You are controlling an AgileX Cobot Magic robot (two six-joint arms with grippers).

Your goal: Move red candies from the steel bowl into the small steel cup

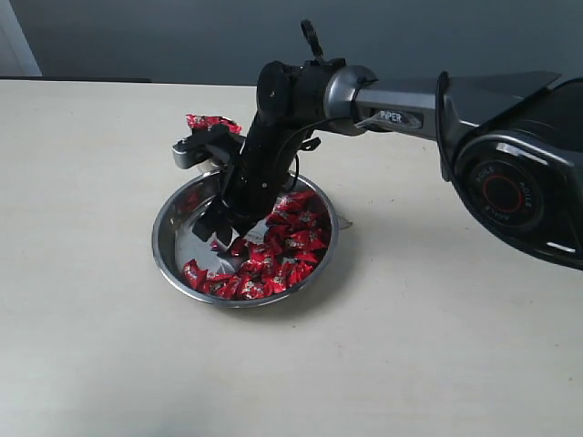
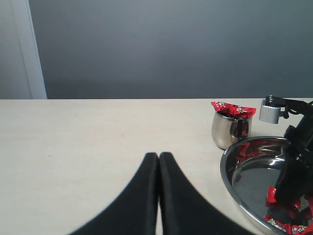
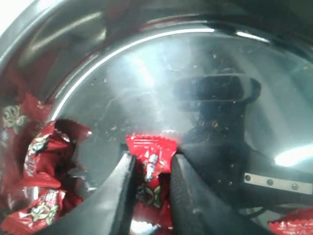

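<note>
Wide open table [image 1: 437, 346] all round the steel bowl [image 1: 157, 241], and we see bare tabletop on every side of its rolled rim except where the cup stands. One right arm [image 1: 401, 100] reaches in over the bowl's rim and dips steeply to its floor.

One bowl, then. One small steel cup [image 2: 224, 131] stands just beside the bowl's rim, though we can't tell whether they touch. At least two wrappers [image 2: 233, 108] poke over the cup's lip.

Two grippers. The right gripper [image 3: 151, 164] is down inside the bowl on the bare stretch of floor nearest the cup, its fingers clamped on a single red candy [image 3: 149, 147], one on each side. The left gripper [image 2: 159, 156] sits well off from the bowl over open table, fingers pressed together with nothing between them.

The red candies [image 1: 282, 250] crowd the half of the bowl away from the cup, right up against the rim. It's a tangled heap, too many for us to count.
</note>
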